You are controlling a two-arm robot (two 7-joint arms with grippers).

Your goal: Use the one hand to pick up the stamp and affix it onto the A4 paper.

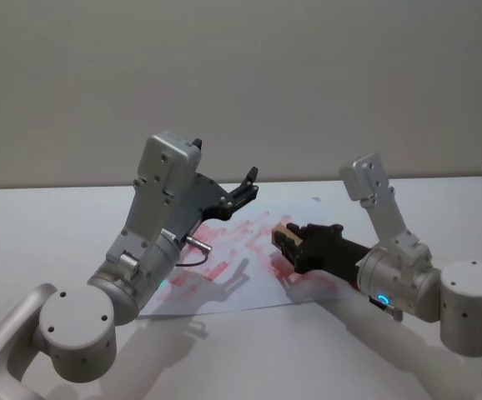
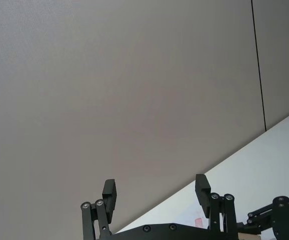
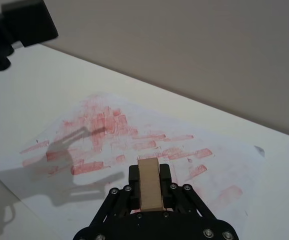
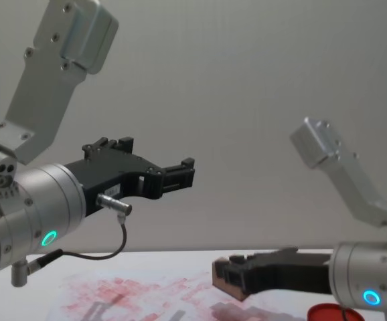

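The right pincer (image 3: pixel 150 172) is clenched on the stamp (image 3: pixel 149 184), with the pale wood block standing out past its fingertips. It is held low over the A4 paper (image 3: pixel 109 130), which spreads out below and ahead of it. I judge it is not yet touching.

The left pincer (image 1: pixel 245 187) hangs released, higher up and across from the right one, with nothing between its fingers.

From here the print could smear. The sheet lies loose on the bench (image 1: pixel 41 225), so a tilted or dragging touch would slide it. A sticky face could also lift the paper when the stamp rises. The red ink pad (image 4: pixel 334 312) sits behind the pincer, under the arm.

I can read no brand, label or writing anywhere.
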